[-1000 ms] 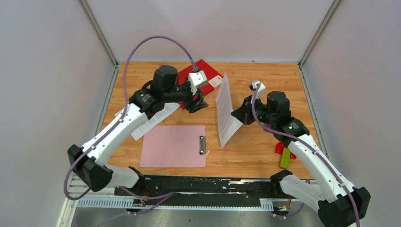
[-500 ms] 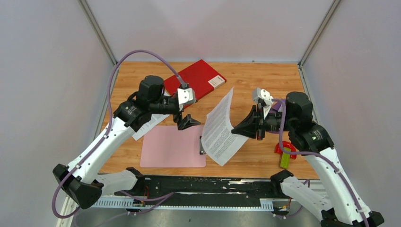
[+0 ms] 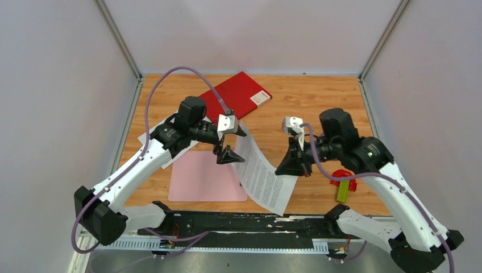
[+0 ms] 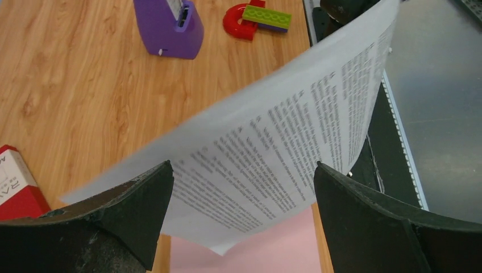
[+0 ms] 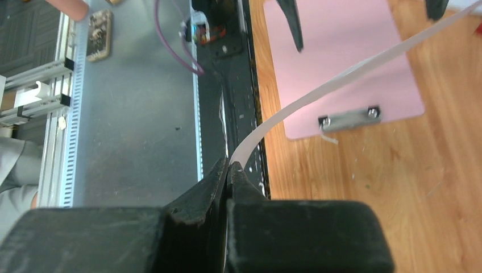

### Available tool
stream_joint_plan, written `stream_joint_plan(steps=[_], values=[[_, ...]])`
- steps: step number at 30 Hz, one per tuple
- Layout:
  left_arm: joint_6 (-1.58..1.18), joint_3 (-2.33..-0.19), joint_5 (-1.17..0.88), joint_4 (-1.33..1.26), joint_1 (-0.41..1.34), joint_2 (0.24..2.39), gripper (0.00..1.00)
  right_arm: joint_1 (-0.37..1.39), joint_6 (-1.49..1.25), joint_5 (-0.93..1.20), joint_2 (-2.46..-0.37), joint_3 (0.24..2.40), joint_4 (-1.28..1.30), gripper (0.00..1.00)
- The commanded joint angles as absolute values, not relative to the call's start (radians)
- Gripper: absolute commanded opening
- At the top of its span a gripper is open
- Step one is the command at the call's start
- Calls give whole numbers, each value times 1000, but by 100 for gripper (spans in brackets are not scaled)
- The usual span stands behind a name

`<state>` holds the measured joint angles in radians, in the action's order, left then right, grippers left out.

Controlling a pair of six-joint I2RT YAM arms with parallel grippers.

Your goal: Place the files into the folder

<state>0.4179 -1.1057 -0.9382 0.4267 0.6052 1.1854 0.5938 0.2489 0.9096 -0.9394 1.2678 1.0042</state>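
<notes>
While the right claw is pinched shut on one edge of a printed sheet, holding it curved above the wooden surface, the left claw hangs with its fingers spread wide at the sheet's 10 o'clock corner. The red folder lies closed at the surface's 12 o'clock edge, a pink clipboard at 7 o'clock and a second sheet under the left arm at 9 o'clock. Pale grey walls close in three sides.
</notes>
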Motion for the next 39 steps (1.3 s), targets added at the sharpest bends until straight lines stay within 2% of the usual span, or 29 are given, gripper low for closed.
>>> stream_joint_plan(steps=[1,6,10,15,18,21,25,28,31,37,39], values=[[609,-1223,-1029,537,598,1240,99,620,295,794,-1022,1286,1088,0],[745,-1299,-1001,684,597,1283,100,677,320,762,-1074,1312,1126,0],[788,-1365,-1120,748,605,1287,100,684,331,772,-1065,1312,1088,0],[804,-1342,-1126,761,634,1304,100,692,345,811,-1023,1312,1008,0],[871,-1387,-1140,878,651,1364,100,692,365,794,-1010,1317,993,0],[927,-1434,-1122,984,685,1421,98,692,375,772,-1006,1323,984,0],[899,-1444,-1033,977,727,1451,94,693,389,778,-1000,1319,974,0],[897,-1456,-1019,978,727,1464,80,693,403,768,-996,1311,979,0],[884,-1462,-993,978,727,1459,56,692,402,730,-985,1300,971,0],[764,-1425,-872,898,727,1411,34,692,388,671,-956,1267,929,2],[722,-1426,-849,890,727,1398,18,692,374,645,-959,1261,909,3]])
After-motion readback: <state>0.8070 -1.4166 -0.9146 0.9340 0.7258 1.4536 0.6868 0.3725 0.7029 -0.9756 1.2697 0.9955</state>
